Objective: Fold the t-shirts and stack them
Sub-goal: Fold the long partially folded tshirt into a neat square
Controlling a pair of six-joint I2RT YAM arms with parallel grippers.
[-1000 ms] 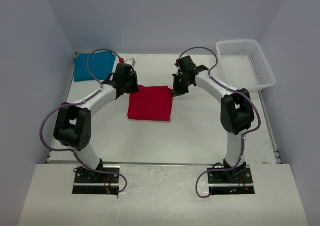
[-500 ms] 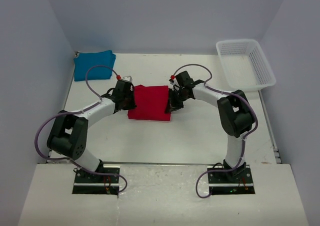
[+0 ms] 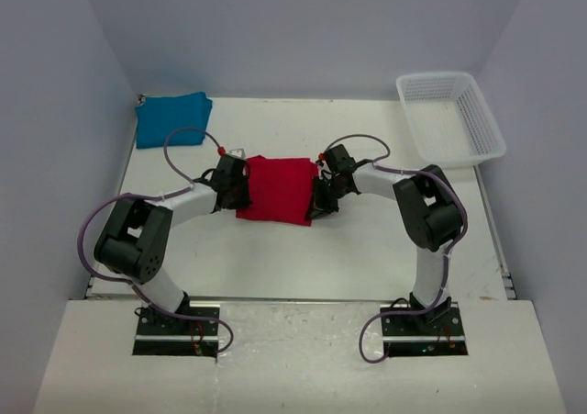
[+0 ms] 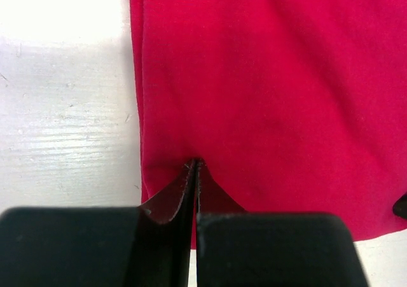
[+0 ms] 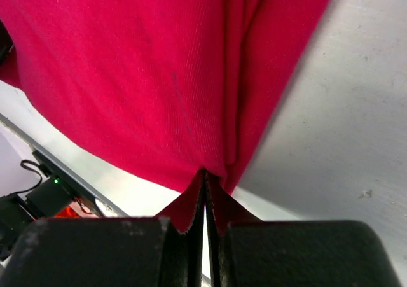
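Both arms have slid down the frame, from the far corners of the red t-shirt (image 3: 275, 186) to the lower half of its side edges. The shirt's outline has barely shifted; it lies folded at the middle of the bench (image 3: 367, 249). The left fingers (image 4: 172, 201) are pressed shut on the cloth near its left edge, and the right fingers (image 5: 181, 217) are shut on its right edge. The teal t-shirt (image 3: 172, 118) sits folded at the upper left. I judge the red shirt is gripped for folding in place.
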